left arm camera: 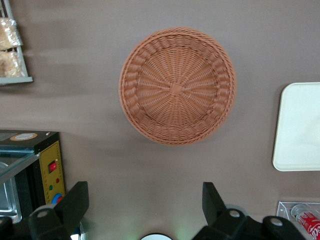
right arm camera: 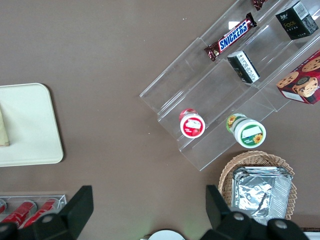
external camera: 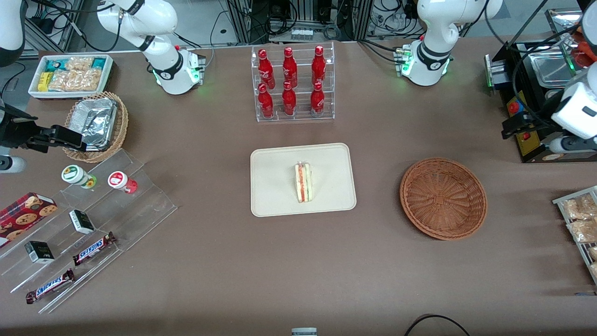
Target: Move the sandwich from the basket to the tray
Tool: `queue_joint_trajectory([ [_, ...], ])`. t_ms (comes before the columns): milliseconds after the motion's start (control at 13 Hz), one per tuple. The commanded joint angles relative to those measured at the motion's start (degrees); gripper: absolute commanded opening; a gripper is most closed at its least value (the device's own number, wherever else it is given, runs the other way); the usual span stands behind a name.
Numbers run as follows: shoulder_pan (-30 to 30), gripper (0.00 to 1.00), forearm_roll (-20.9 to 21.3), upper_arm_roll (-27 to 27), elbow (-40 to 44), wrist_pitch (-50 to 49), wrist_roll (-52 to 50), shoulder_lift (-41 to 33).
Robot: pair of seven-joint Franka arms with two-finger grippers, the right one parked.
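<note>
The sandwich (external camera: 303,182) lies on the cream tray (external camera: 270,186) at the middle of the table, its red-orange and green edge facing up. A sliver of it (right arm camera: 3,131) and the tray (right arm camera: 30,130) also show in the right wrist view. The reddish-brown wicker basket (external camera: 443,198) sits beside the tray toward the working arm's end, with nothing in it. My left gripper (external camera: 511,127) hangs open and empty above the table, farther from the front camera than the basket, next to a black appliance. The left wrist view shows the gripper (left arm camera: 145,192), the basket (left arm camera: 177,86) and the tray's edge (left arm camera: 300,125).
A clear rack of red bottles (external camera: 293,84) stands farther back than the tray. The black appliance (external camera: 536,93) and a rack of snack bags (external camera: 580,224) are at the working arm's end. A foil-lined basket (external camera: 95,123), white snack bin (external camera: 70,74) and acrylic steps (external camera: 93,224) are at the parked arm's end.
</note>
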Motion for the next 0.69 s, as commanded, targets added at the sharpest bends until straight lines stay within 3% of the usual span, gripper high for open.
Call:
queue_joint_trajectory([
  [0,-1.87,1.00,-1.44,0.15,0.87,0.32,-0.23,-0.19],
  [615,-1.78,1.00,-0.74,-2.49,5.63,0.14,0.21,3.07],
])
